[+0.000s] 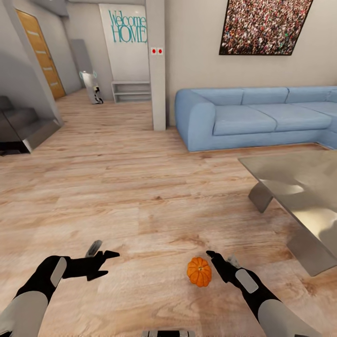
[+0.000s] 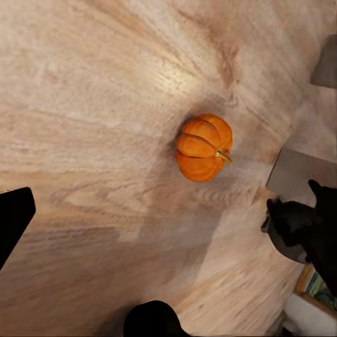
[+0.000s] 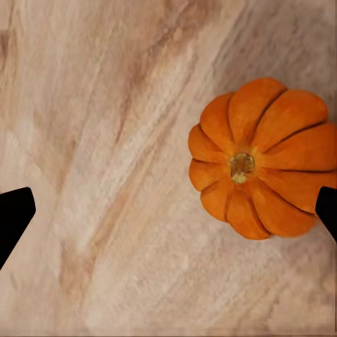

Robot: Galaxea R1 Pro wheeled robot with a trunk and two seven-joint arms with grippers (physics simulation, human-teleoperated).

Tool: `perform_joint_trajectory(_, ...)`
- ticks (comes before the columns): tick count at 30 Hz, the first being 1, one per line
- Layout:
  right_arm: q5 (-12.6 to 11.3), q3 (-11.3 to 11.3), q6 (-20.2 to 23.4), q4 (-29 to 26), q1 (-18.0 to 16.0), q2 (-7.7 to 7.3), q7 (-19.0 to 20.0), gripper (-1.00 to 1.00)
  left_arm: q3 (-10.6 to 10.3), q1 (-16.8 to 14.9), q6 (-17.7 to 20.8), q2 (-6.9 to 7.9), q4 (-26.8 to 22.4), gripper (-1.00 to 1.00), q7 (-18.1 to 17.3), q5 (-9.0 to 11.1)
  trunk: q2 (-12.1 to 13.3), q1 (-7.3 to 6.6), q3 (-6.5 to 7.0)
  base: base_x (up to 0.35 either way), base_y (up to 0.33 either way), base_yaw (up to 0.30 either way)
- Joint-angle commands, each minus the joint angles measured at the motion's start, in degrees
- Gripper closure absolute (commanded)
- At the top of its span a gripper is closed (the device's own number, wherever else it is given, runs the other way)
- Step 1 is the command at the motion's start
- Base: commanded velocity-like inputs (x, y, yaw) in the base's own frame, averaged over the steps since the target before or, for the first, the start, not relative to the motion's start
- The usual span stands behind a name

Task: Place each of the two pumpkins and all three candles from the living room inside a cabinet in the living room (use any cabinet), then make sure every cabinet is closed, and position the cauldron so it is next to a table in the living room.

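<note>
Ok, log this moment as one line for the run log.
pumpkin: on wood floor, ungrasped | right pincer: open, beside pumpkin | left pincer: open, empty | table: ahead right

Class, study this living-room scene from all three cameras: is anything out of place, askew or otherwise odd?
Yes: a pumpkin sits on the bare wooden floor, beside the right gripper, whose open fingers flank it in the right wrist view but have not closed. It belongs in a cabinet. The coffee table and sofa look undisturbed.
</note>
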Motion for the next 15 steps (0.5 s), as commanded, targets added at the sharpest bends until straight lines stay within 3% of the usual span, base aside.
perform_joint_trajectory(1, -0.01, 0.00, 0.04, 0.00, 0.00, 0.00, 0.00, -1.00, -0.04, 0.00, 0.00, 0.05, 0.00, -1.00, -0.92, -0.02, -0.02, 0.02, -0.23, 0.000, 0.000, 0.000)
perform_joint_trajectory(3, 0.00, -0.01, 0.12, 0.00, 0.00, -0.01, 0.00, -1.00, -0.33, 0.00, 0.00, 0.78, 0.00, -1.00, -5.05, -0.07, -0.04, 0.07, -0.67, 0.000, 0.000, 0.000)
perform_joint_trajectory(5, 0.00, -0.01, 0.14, 0.00, 0.00, -0.01, 0.02, -1.00, -0.54, 0.00, -0.01, 1.56, 0.00, -1.00, -6.95, -0.09, -0.07, 0.13, -1.11, 0.000, 0.000, 0.000)
perform_joint_trajectory(15, -0.17, 0.08, 0.15, 0.00, 0.00, -0.10, 0.74, -1.00, -0.42, 0.09, 0.02, 2.10, 0.00, -1.00, -8.18, 0.08, -0.20, 0.38, -3.33, 0.000, 0.000, 0.000)
